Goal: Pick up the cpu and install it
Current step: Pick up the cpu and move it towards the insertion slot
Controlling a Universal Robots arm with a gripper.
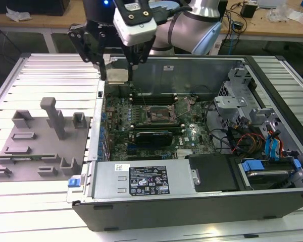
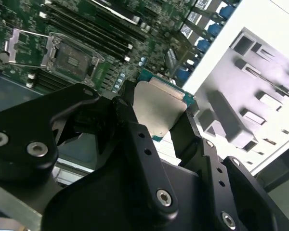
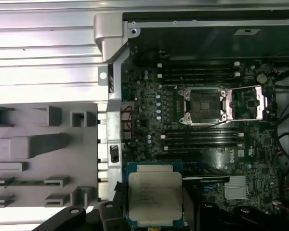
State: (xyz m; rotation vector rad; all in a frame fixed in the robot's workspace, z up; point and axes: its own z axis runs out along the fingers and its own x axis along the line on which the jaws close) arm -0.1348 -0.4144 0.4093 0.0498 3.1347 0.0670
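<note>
Silver slats make up the table (image 1: 50, 70), and an open computer case (image 1: 217, 206) lies on it. Up above the case's edge hangs the pincer (image 2: 159, 122), and it is squeezed onto the cpu (image 2: 160, 108), holding it by two sides. Past the pincer, deeper in the case, sits the dark socket (image 3: 204, 105) with its lid frame flipped open. Off to the other side, outside the case, lies the grey tray of blocks (image 1: 40, 141). I think the cpu should be held level and line up square with the socket, so a slow, gentle carry seems best, with no tipping
</note>
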